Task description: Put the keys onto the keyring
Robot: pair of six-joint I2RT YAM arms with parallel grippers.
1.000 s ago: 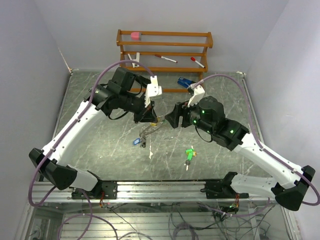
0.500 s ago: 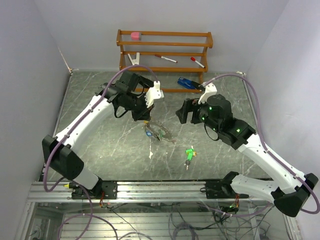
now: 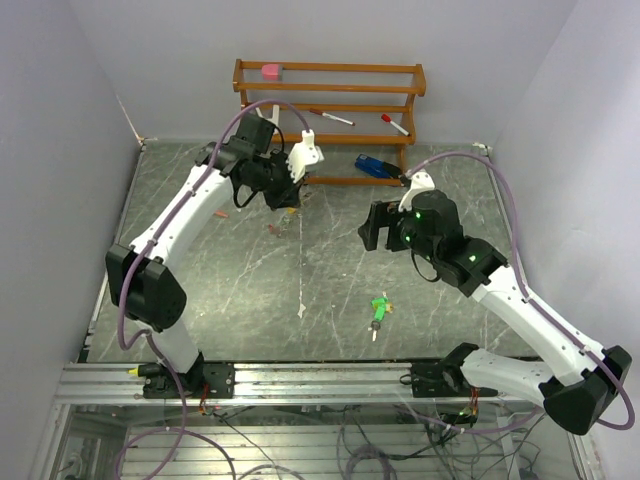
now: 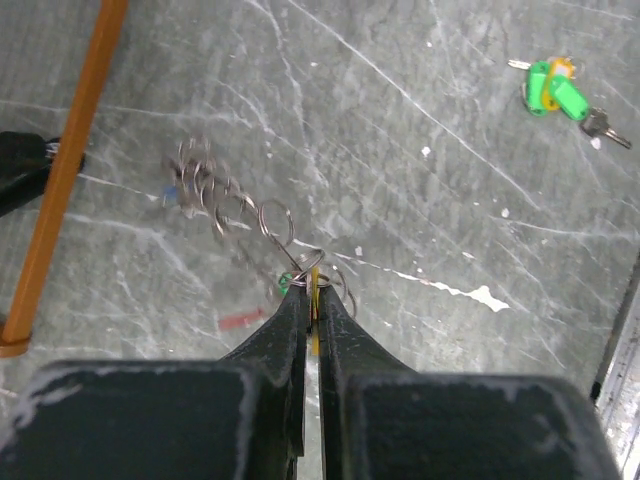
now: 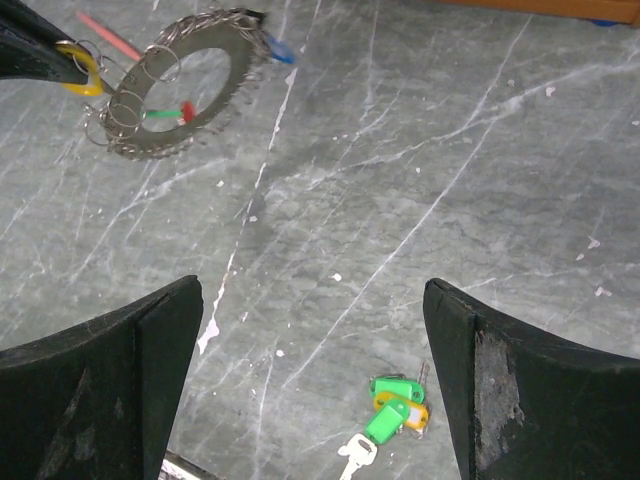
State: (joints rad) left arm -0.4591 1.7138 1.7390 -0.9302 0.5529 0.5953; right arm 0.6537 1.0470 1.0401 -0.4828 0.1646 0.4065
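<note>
The left pincer (image 4: 313, 300) is up off the grey marbled counter (image 3: 230, 300), close in front of the orange-brown wooden rack (image 3: 330, 90) at the back. Its two black fingers are pressed together on a small yellow tag. From that tag hangs the keyring (image 5: 245, 70), a large, flat, pale silvery ring strung all round with little wire loops and a few coloured tags: red, green and blue. The keyring is clear of the counter and held only by that pinch. From the left wrist it shows nearly edge-on, trailing away from the fingertips toward the rack's lower rail (image 4: 70, 150). From overhead it is only a faint blur under the pincer.

The right pincer (image 5: 310, 300) hovers over the middle of the counter, well apart from the left one. Its fingers are spread wide with nothing between them, and it is turned toward the hanging ring.

A small bunch of loose keys (image 3: 379, 310) with green and yellow-orange plastic heads lies flat on the counter, nearer the arm bases. It sits below and in front of the right pincer and touches neither arm. It is well apart from the keyring.
</note>
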